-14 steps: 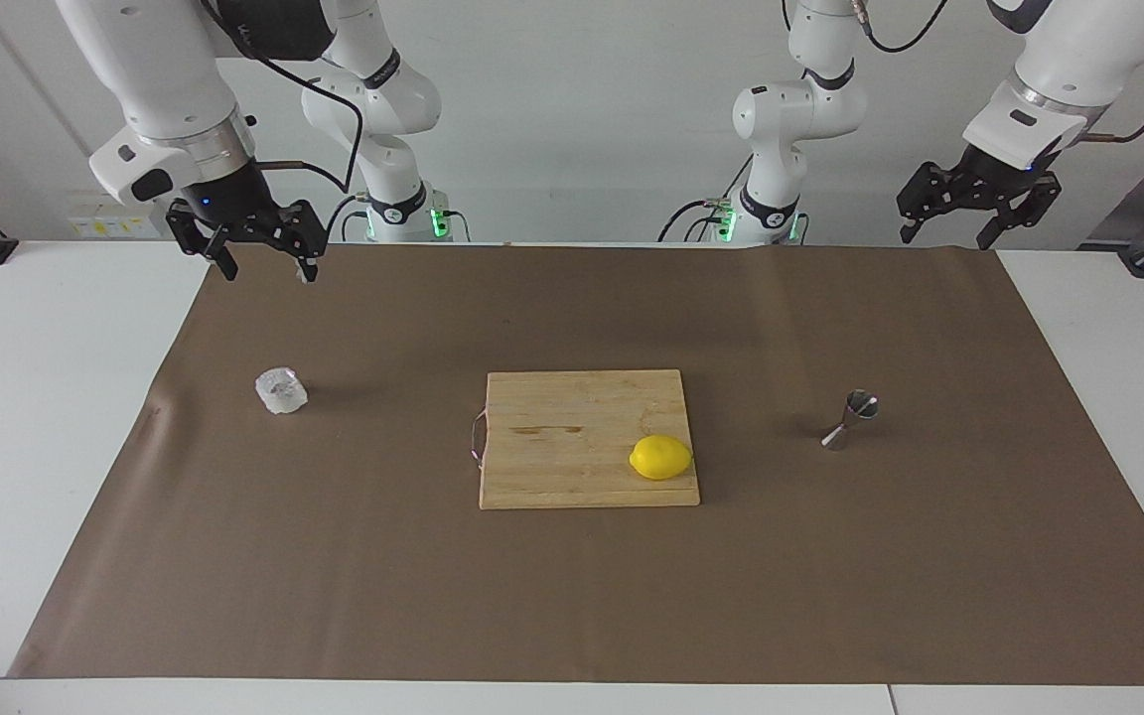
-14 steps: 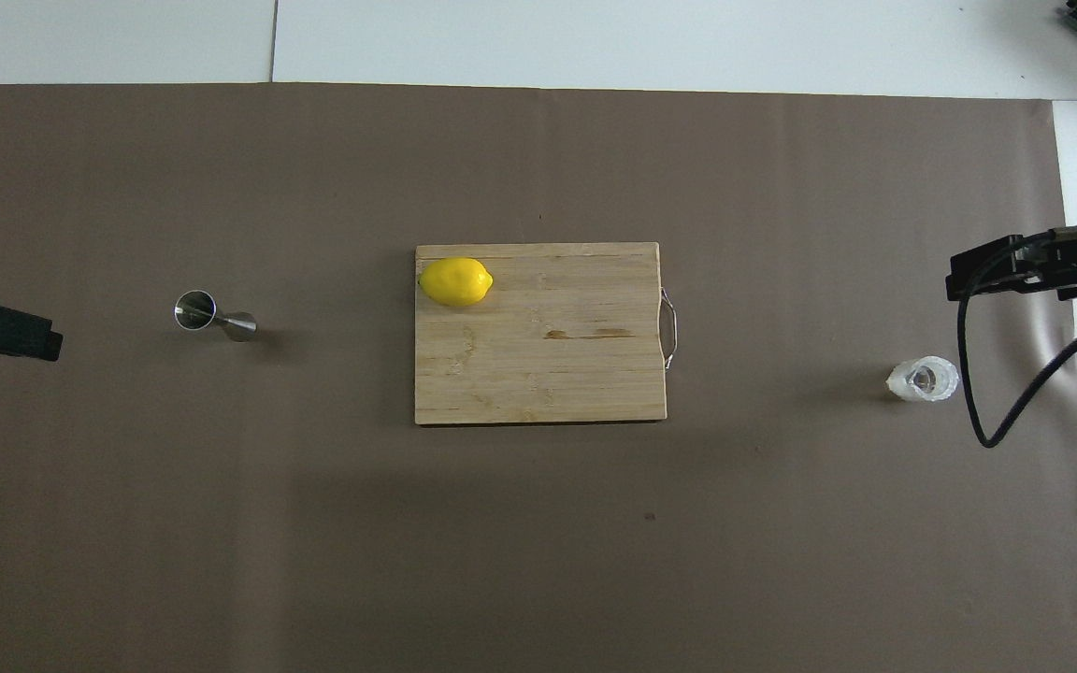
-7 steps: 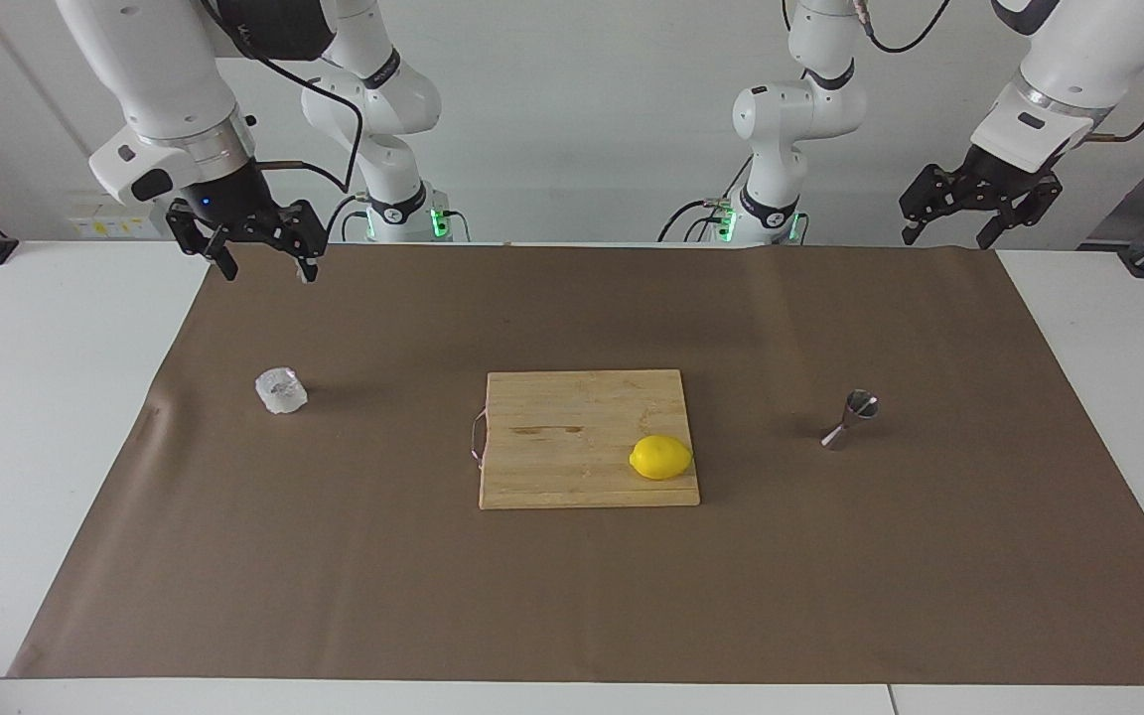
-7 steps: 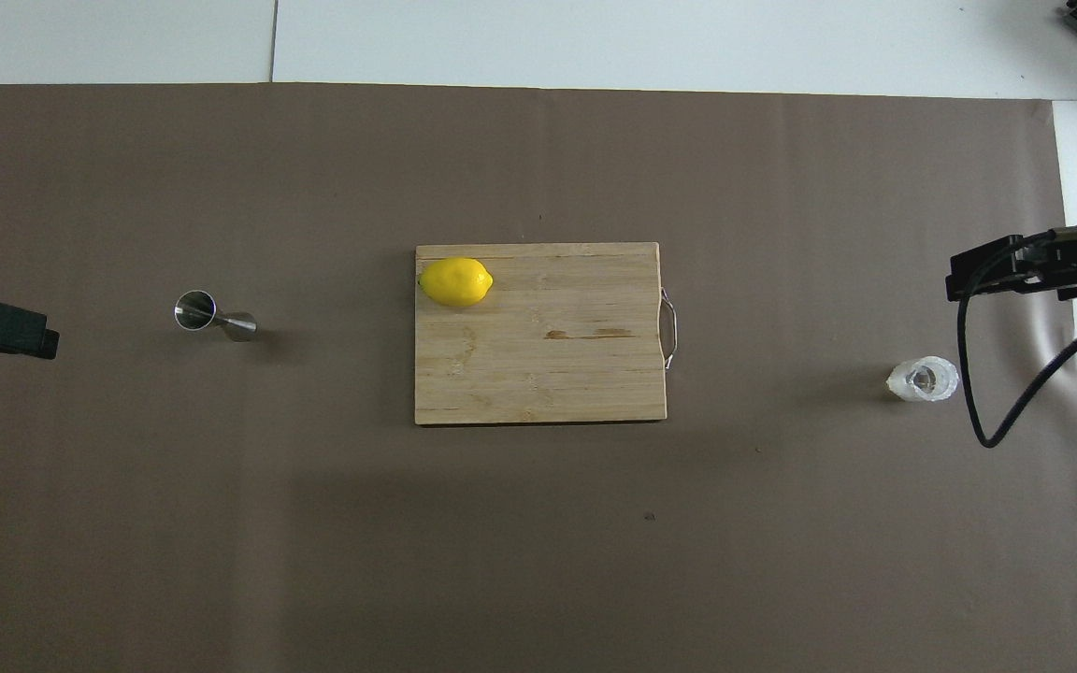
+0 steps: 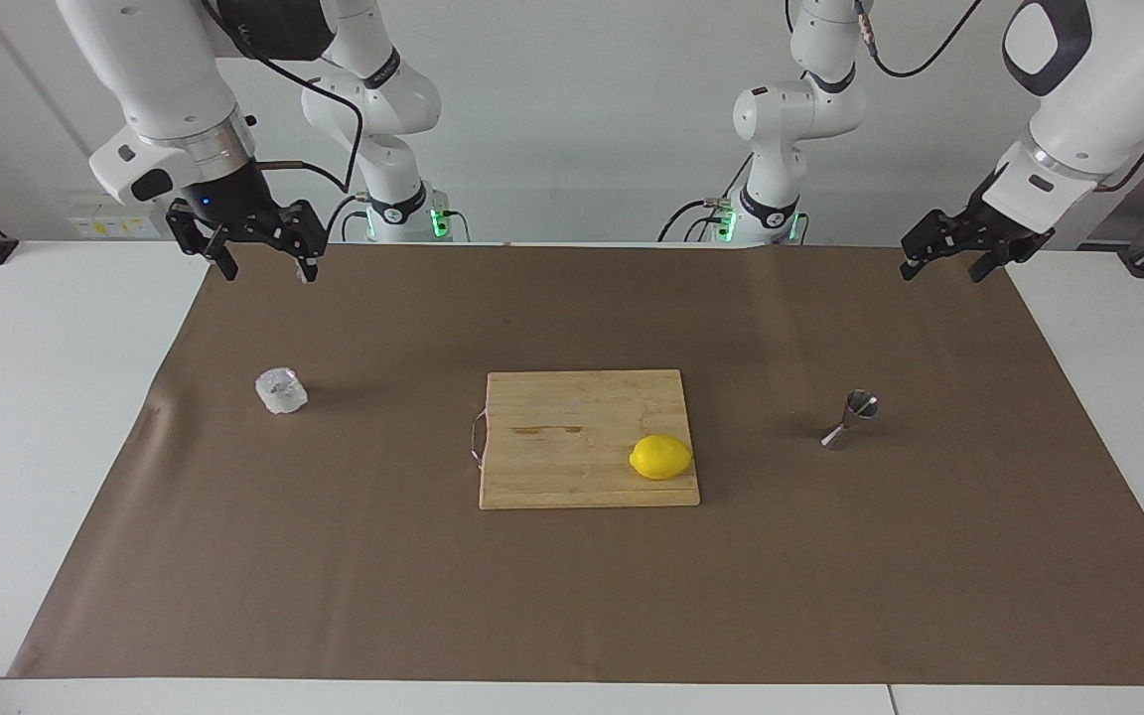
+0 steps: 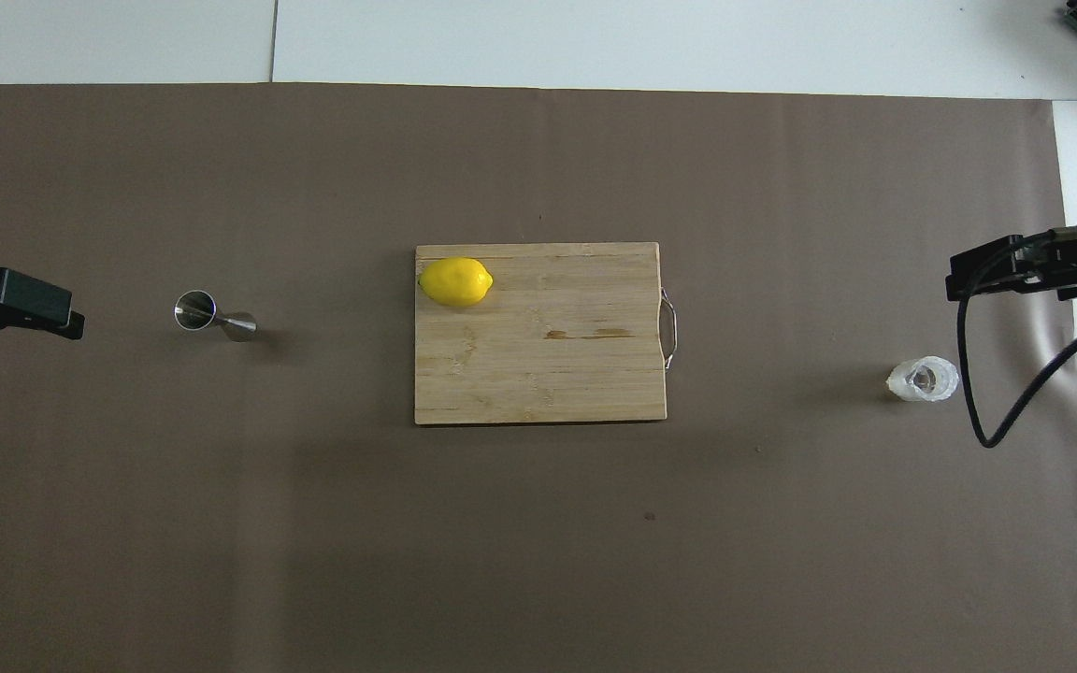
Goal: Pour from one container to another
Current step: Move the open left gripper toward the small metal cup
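A small clear faceted cup [image 5: 281, 390] [image 6: 922, 380] stands on the brown paper toward the right arm's end of the table. A shiny steel hourglass jigger [image 5: 851, 419] [image 6: 213, 316] stands toward the left arm's end. My right gripper [image 5: 269, 270] [image 6: 1006, 271] hangs open in the air over the paper's edge near the robots, apart from the cup. My left gripper [image 5: 939, 273] [image 6: 29, 304] is open too, up in the air over the paper's corner, well clear of the jigger. Neither holds anything.
A wooden cutting board [image 5: 572, 417] [image 6: 557, 374] lies mid-table between the two containers, with a yellow lemon [image 5: 660, 457] [image 6: 455, 281] on its corner. Brown paper [image 5: 572, 596] covers most of the white table. A black cable [image 6: 1015, 411] loops from the right arm beside the cup.
The left arm has swung and lowered its gripper a little, shifting it toward the jigger. The right arm, cup, jigger and lemon have not moved.
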